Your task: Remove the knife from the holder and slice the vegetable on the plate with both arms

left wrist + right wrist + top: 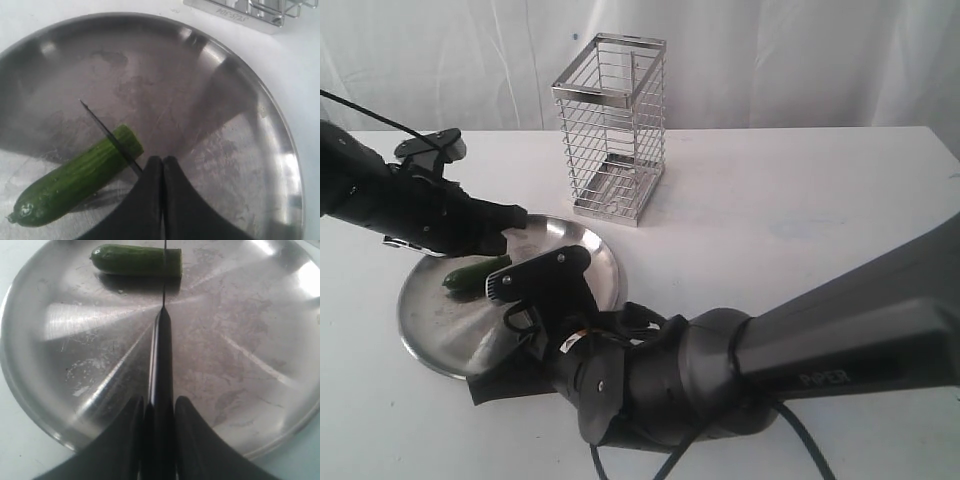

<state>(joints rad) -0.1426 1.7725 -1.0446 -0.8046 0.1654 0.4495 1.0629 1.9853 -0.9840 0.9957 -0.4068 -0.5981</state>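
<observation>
The dark green vegetable (475, 275) lies on the round steel plate (445, 330), near its left rim. My right gripper (161, 400) is shut on the black handle of the knife (162, 355). The thin blade stands edge-on across the vegetable (135, 260), close to its cut end. In the left wrist view the blade (107, 134) crosses the vegetable (65, 182) just behind that end. My left gripper (162, 161) is shut with nothing between its fingers, right beside the cut end over the plate (225, 125). The wire holder (612, 130) stands behind the plate with no knife in it.
The right arm (770, 370) fills the front of the exterior view and hides part of the plate's near rim. The left arm (390, 195) reaches in from the left. A white table (800, 200) and a white cloth backdrop surround everything.
</observation>
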